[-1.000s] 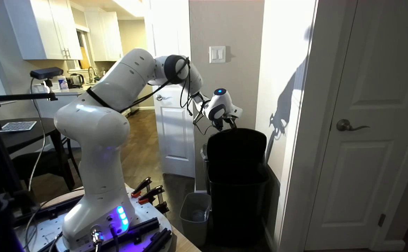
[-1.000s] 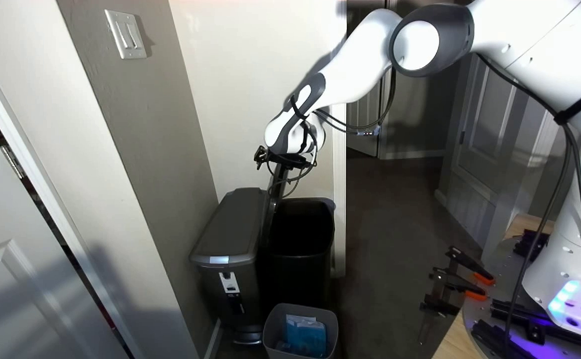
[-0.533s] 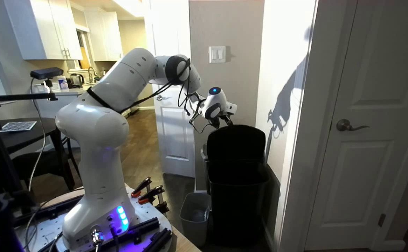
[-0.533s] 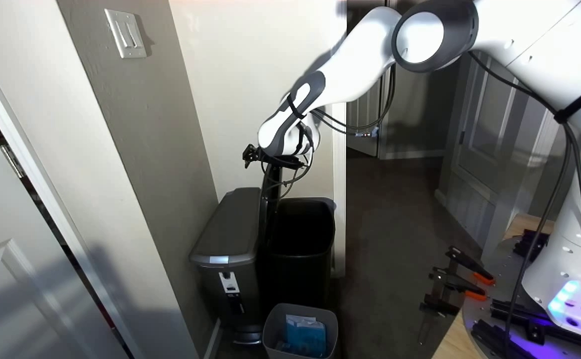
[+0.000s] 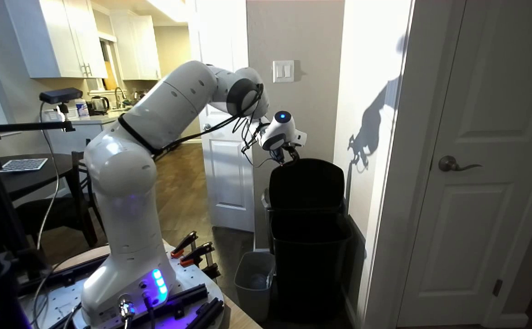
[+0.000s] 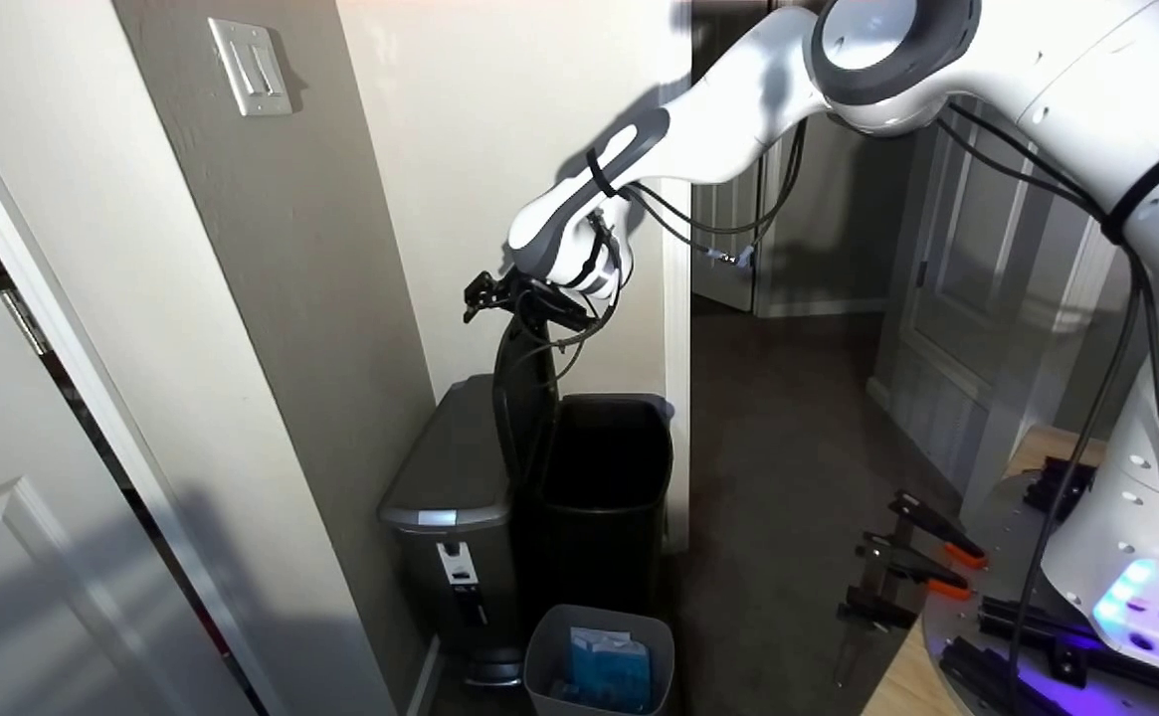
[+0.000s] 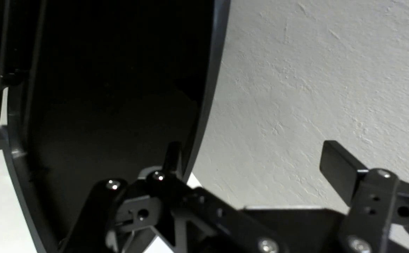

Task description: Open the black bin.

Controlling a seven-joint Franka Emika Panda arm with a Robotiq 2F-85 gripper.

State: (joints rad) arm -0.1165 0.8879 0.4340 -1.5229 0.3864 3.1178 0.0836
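wrist view shows the gripper (image 7: 250,162) spread wide, empty, near the raised lid (image 7: 116,102) of the black bin (image 5: 310,272).

The arm (image 5: 170,105) has smooth, white, rounded segments, with small round recesses (image 5: 174,93) along the seams. A dark grey ring (image 6: 952,45) frames a pale joint cap (image 6: 869,30). Black straps (image 5: 135,134) secure black cables (image 5: 177,143), which loop near the wrist (image 5: 274,135). A round black panel (image 5: 287,119) carries a blue light (image 5: 282,116). The white base (image 5: 101,283) bears a blue-lit strip (image 5: 160,284) and a silver connector (image 5: 126,307). The pincer (image 7: 255,162) is black, with angular linkages (image 7: 222,212), silver screws (image 7: 268,245) and flat rectangular pads (image 7: 337,172).
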